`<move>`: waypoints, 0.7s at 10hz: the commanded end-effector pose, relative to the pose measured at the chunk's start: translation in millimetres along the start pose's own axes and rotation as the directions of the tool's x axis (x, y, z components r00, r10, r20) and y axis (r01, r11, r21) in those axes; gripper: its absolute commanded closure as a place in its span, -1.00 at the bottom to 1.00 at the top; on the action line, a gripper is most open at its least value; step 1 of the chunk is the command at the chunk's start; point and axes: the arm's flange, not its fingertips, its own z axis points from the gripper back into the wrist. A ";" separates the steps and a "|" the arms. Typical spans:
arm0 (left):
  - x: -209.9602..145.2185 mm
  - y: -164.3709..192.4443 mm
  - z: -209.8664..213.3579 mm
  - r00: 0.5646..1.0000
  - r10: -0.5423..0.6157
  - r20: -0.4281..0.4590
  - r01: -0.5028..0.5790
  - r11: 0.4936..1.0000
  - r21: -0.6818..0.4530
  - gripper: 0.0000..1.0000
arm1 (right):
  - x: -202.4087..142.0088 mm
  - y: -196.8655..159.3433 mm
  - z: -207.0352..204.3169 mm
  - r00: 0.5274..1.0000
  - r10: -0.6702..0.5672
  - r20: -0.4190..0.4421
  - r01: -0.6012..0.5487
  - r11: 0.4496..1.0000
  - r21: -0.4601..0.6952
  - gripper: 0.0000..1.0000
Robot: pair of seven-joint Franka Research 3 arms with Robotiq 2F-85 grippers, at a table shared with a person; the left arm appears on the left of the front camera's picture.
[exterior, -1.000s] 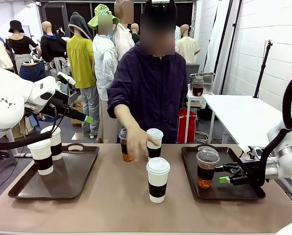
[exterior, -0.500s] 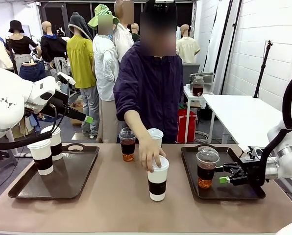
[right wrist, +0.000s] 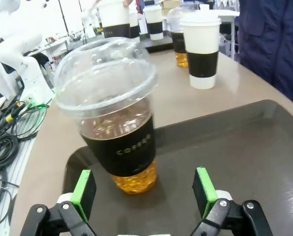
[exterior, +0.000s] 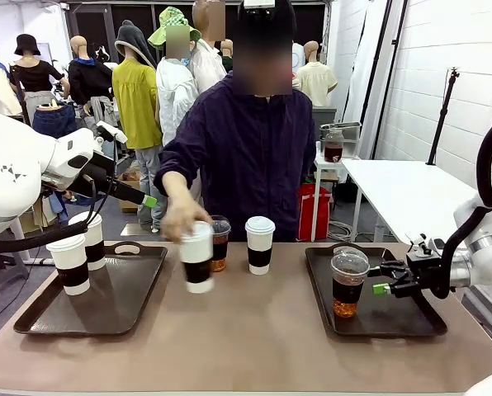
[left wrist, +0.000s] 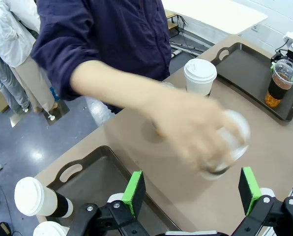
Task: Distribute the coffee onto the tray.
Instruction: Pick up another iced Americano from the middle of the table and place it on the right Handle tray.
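A person's hand [exterior: 180, 221] carries a white paper coffee cup [exterior: 197, 256] with a dark sleeve just above the table, near the left tray [exterior: 139, 301]. Two more white cups [exterior: 70, 264] [exterior: 89, 239] stand on that tray. A clear domed cup [exterior: 220, 243] and a white cup [exterior: 259, 245] stand mid-table. Another clear cup of dark coffee [exterior: 348, 285] [right wrist: 119, 128] stands on the right tray [exterior: 395, 322]. My right gripper [exterior: 384, 289] [right wrist: 144, 191] is open just right of it, fingers short of the cup. My left gripper [exterior: 147, 200] [left wrist: 191, 191] hangs open above the left tray.
The person stands at the far side, arm stretched over the table [exterior: 254, 355]. The near half of the left tray and the right part of the right tray [right wrist: 245, 157] are bare. A white side table [exterior: 411, 194] stands at the right.
The person's hand took the near white cup from the middle of the table, lifted it and carried it left toward the left tray. My right gripper edged slightly back from the clear cup.
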 end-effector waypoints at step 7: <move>-0.6 1.2 0.5 1.000 0.003 -0.001 -0.003 1.000 -0.001 -1.00 | 47.9 -119.0 -1.1 0.995 0.101 -0.016 -0.098 0.990 0.104 -1.00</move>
